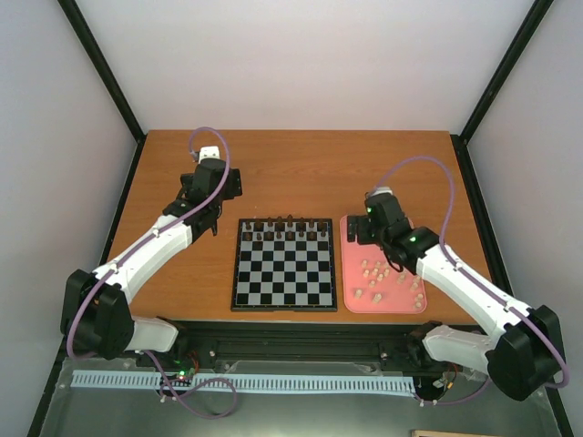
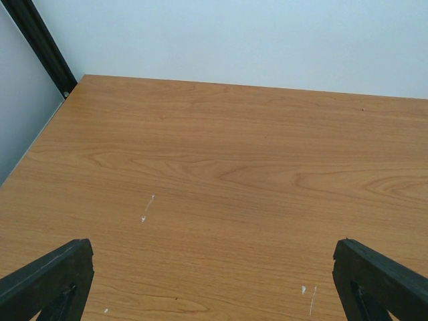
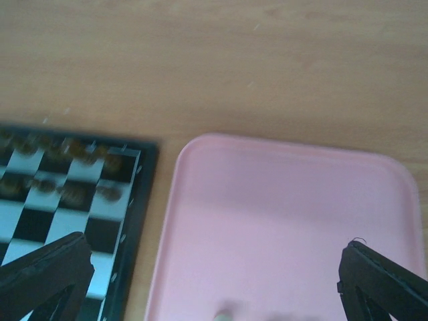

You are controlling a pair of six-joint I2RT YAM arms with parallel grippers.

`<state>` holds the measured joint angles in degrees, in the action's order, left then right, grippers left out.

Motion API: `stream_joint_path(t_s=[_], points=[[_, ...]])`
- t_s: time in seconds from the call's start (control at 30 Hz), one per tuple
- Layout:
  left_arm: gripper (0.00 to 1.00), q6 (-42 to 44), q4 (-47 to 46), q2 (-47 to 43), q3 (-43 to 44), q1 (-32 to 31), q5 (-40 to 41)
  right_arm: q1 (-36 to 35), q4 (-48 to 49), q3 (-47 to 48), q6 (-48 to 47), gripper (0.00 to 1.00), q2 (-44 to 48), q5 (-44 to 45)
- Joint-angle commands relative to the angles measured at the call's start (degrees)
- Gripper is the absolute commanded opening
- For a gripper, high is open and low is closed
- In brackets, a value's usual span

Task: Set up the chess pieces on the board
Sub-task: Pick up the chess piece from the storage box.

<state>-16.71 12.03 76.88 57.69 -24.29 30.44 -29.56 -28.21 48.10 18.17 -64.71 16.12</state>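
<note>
Cream chess pieces (image 1: 374, 270) scattered right of checkered board (image 1: 284, 273)

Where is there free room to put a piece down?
The board is bare on all rows nearer than the dark pieces at its far edge. The tray is bare at its far end and crowded with pale pieces at its near end. The table beyond the board is bare too.

- Right wrist view is blurred: the dark pieces (image 3: 73, 150) on the board (image 3: 63, 224) are smears, kinds unreadable.
- The board and pink tray (image 3: 287, 221) run off the bottom edge.
- From above, the chess pieces (image 1: 384, 278) are too small to identify.
</note>
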Motion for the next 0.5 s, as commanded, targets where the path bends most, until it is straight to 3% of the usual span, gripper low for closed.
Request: stream_joint_path(t_s=[0.0,0.1,0.3,0.47], points=[[1.0,0.02,-0.14,0.26,2.28,-0.4,0.3,-6.11,-5.18,-3.16,3.72,1.0,0.0,-1.99],[1.0,0.09,-0.14,0.95,2.61,-0.4,0.2,-10.58,-8.97,-4.45,7.92,0.99,-0.86,1.09],[1.0,0.27,0.16,1.59,2.98,-0.4,0.73,-17.61,-17.88,-2.91,14.31,0.88,0.06,0.66],[1.0,0.55,0.51,2.69,3.85,-0.4,1.56,-23.96,-24.56,-0.1,18.3,0.66,-0.66,-1.07]])
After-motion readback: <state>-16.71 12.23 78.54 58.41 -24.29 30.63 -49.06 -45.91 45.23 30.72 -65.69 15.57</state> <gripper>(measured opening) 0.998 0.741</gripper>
